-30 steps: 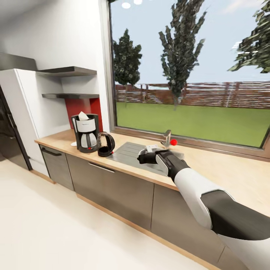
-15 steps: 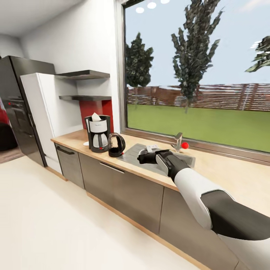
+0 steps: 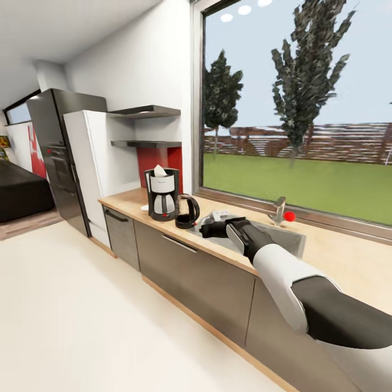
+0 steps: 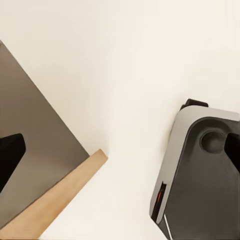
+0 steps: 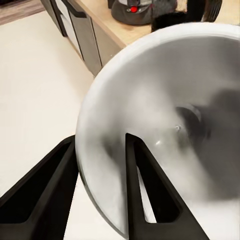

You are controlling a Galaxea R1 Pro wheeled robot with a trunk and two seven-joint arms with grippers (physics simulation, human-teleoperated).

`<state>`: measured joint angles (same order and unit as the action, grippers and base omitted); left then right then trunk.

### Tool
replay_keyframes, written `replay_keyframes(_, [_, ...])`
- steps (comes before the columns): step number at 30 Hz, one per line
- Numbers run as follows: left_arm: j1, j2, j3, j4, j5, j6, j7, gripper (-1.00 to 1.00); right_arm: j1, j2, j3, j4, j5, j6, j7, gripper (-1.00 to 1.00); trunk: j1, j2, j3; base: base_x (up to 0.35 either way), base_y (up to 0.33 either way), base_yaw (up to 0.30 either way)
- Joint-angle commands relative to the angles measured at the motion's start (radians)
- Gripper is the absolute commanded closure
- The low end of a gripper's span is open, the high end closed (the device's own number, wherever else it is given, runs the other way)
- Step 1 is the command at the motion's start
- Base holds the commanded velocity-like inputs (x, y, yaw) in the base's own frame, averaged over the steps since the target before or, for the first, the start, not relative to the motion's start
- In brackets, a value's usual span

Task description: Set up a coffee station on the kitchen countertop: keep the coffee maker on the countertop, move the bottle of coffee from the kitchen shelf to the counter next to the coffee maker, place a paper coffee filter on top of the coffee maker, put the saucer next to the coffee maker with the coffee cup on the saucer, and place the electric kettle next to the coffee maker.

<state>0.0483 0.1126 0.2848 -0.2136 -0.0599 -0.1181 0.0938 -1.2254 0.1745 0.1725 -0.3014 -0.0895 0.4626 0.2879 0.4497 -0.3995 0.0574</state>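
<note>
In the head view, a tall dark refrigerator (image 3: 65,158) is seen at the far left, with a white cabinet (image 3: 95,169) just beside it and two dark wall shelves (image 3: 144,112) mounted above the far end of the wooden countertop (image 3: 128,201). On the countertop, before a red wall panel, the coffee maker (image 3: 161,194) is stood upright, black with a white front, and a white paper coffee filter (image 3: 159,171) is seen poking up from its top. A small white edge shows at its base on the side toward the refrigerator; what it belongs to cannot be told. Just beside the coffee maker, on the window side, the black electric kettle (image 3: 187,212) is set, its handle looped at the side of the body. Next along, a steel sink (image 3: 291,239) with a faucet (image 3: 279,209) is sunk below the wide window.

The right gripper (image 3: 209,227) is held out above the counter edge near the kettle, on a white and black forearm. In the right wrist view, the right gripper (image 5: 102,165) is shown closed narrowly on the rim of a pale, round coffee cup, one black finger inside and one outside its wall. The cup is held by its rim, blurred, glossy grey-white, with a deep inside.

In the left wrist view, pale floor, a cabinet corner and part of the robot's grey base (image 4: 200,170) are shown; dark finger tips appear at the picture's edges, far apart.
</note>
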Motion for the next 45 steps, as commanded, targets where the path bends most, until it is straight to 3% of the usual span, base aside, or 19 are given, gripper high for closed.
replay_keyframes(1, [0.001, 0.0, 0.004, -0.001, -0.006, -0.003, 0.002, -1.0, 0.0, 0.0, 0.004, -0.001, -0.01, 0.005, -0.002, 1.0, 0.0, -0.001, 0.0, 0.0, 0.0, 0.278])
replay_keyframes(17, [0.001, -0.002, 0.004, 0.0, -0.006, -0.009, 0.001, -1.0, 0.0, 0.0, 0.004, 0.001, -0.01, 0.005, -0.001, 1.0, 0.0, -0.001, 0.0, 0.0, 0.0, 0.27])
replay_keyframes(37, [0.001, -0.002, 0.004, 0.0, -0.006, -0.009, 0.001, -1.0, 0.0, 0.0, 0.004, -0.001, -0.01, 0.005, -0.001, 1.0, 0.0, -0.001, 0.0, 0.0, 0.0, 0.019])
replay_keyframes(45, [0.001, -0.002, 0.004, -0.001, -0.006, -0.011, 0.002, -1.0, 0.0, 0.0, 0.004, -0.001, -0.01, 0.005, -0.001, 1.0, 0.0, -0.001, 0.003, 0.0, 0.0, 0.213])
